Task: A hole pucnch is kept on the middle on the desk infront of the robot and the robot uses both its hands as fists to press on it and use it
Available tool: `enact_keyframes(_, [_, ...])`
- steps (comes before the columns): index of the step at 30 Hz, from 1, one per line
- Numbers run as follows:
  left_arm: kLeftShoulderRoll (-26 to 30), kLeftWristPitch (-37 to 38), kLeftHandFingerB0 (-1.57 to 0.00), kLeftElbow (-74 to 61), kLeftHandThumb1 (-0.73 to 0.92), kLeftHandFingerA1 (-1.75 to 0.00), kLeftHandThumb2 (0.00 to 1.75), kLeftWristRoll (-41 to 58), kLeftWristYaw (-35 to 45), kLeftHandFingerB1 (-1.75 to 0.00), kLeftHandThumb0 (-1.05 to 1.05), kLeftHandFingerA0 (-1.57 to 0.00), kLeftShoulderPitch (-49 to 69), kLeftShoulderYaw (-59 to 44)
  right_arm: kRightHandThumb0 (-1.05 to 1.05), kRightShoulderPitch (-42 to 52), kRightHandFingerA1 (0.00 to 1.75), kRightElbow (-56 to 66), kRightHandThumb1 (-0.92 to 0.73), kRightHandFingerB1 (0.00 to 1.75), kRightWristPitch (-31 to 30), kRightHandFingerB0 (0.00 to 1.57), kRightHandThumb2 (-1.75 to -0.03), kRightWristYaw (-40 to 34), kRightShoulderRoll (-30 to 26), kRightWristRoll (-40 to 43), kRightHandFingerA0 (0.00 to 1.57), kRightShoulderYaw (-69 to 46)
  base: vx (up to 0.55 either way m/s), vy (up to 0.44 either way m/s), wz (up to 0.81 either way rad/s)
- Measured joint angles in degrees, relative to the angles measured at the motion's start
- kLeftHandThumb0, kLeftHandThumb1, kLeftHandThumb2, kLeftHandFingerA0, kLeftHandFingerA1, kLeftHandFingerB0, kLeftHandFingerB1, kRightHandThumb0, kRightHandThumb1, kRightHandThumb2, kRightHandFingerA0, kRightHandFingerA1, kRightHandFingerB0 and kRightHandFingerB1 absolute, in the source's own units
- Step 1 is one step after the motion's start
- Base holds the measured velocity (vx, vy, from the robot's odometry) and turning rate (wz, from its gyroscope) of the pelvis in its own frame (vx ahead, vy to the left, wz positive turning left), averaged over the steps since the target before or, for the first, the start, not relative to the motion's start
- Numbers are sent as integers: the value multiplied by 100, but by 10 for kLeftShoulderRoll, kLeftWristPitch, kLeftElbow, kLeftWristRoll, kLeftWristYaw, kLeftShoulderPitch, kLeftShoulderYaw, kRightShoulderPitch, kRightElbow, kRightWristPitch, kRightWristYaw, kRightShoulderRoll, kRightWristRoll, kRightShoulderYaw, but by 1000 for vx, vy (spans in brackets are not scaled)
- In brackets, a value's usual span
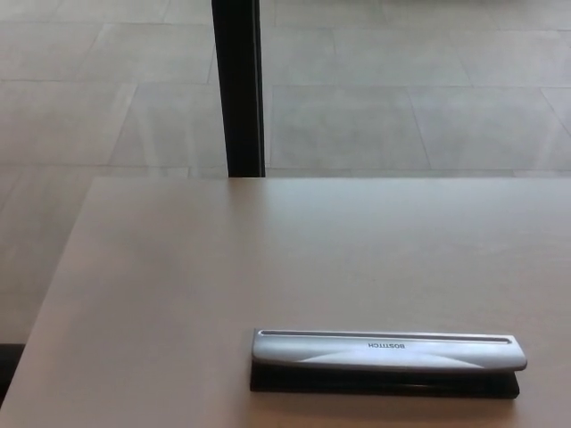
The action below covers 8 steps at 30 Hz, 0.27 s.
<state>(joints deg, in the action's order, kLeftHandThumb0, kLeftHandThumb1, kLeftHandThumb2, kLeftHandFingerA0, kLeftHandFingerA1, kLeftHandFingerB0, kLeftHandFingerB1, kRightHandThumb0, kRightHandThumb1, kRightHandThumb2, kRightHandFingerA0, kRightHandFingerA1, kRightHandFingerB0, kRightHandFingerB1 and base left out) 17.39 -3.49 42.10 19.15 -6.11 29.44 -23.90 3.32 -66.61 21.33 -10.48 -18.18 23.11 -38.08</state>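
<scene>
Punch (388, 359) lay at 5 o'clock on counter (178, 267), lever up; no robot hand in view, state unknown. Risk: off-centre fists could tip it.

Pale wood-tone desk (223, 267), far edge running straight across mid-frame, left edge slanting toward the near corner. Beyond it, floor (401, 98) of large grey tiles. Black vertical post (237, 85) rises behind the desk's far edge.

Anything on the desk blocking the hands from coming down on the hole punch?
Nothing visible does. The hole punch lies alone on the desk, with bare surface around it and nothing on top. Neither hand is in view.
</scene>
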Motion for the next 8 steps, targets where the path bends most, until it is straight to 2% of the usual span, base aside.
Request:
enact_keyframes(1, [-1, 0, -95, -1, 20, -98, 91, 0, 2, -92, -33, -106, -4, -2, -41, -2, 70, -4, -67, 61, -6, 69, -60, 0, -7, -4, 95, 10, 0, 0, 0])
enact_keyframes(3, [-2, 0, -97, -3, 22, -87, 76, 0, 4, -82, -37, -108, -10, -3, -40, -9, 74, -6, -65, 72, -17, 73, -60, 0, -18, -8, 89, 21, 0, 0, 0])
enact_keyframes(5, [-5, -1, -92, -13, 25, -92, 69, -1, 4, -78, -39, -106, -16, -2, -39, -25, 74, -7, -67, 79, -36, 77, -62, -2, -31, -8, 87, 24, 0, 0, 0])
enact_keyframes(6, [-7, -1, -91, -18, 26, -94, 67, -1, 4, -79, -41, -103, -19, -2, -37, -36, 80, -7, -66, 76, -45, 70, -63, -3, -36, -7, 84, 24, 0, 0, 0])
enact_keyframes(7, [-8, -1, -88, -21, 28, -93, 67, -2, 4, -77, -42, -102, -22, -2, -33, -46, 88, -7, -65, 80, -52, 65, -67, -4, -39, -7, 80, 23, 0, 0, 0])
enact_keyframes(8, [-9, -1, -88, -23, 28, -93, 67, -2, 4, -77, -42, -102, -23, -2, -33, -50, 88, -7, -65, 80, -55, 65, -67, -5, -40, -6, 80, 23, 0, 0, 0])
